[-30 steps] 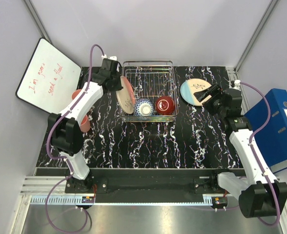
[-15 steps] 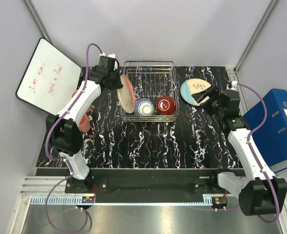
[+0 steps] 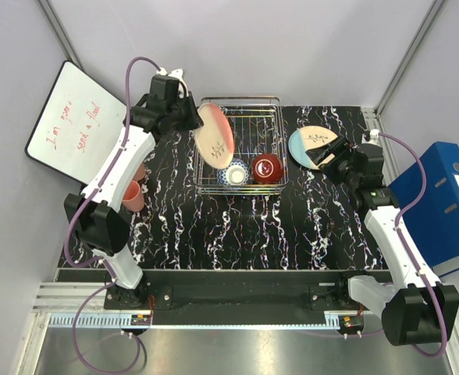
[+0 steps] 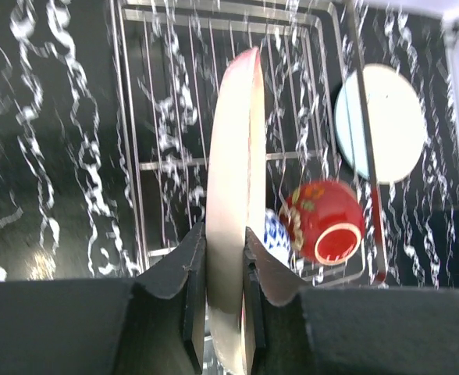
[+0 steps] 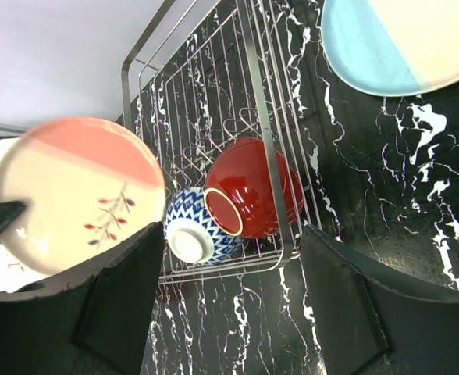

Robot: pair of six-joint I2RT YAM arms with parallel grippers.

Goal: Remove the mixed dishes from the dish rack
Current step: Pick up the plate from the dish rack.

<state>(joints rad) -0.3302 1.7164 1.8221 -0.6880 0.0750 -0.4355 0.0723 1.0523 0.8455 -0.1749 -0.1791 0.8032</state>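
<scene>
Your left tool point(image 4: 223, 269) grips the pink-edged plate point(image 3: 215, 137) on edge over the dish rack's point(image 3: 237, 100) left wall, so the counter point(image 3: 175, 207) by the pink cup point(image 3: 133, 195) lies to its left.

The black, white-veined desk point(image 3: 237, 226) carried the wire dish rack point(image 3: 279, 141) at its far middle. A blue-edged plate point(image 3: 307, 144) lay flat just right of the rack. Two pink cups point(image 3: 133, 195) stood to its left, one partly hidden.

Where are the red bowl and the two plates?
red bowl point(image 5: 249, 176): right wrist view, outer wall.
pink-edged plate point(image 3: 215, 137): top external view, cream face.
blue-edged plate point(image 3: 298, 150): top external view, blue band.
</scene>
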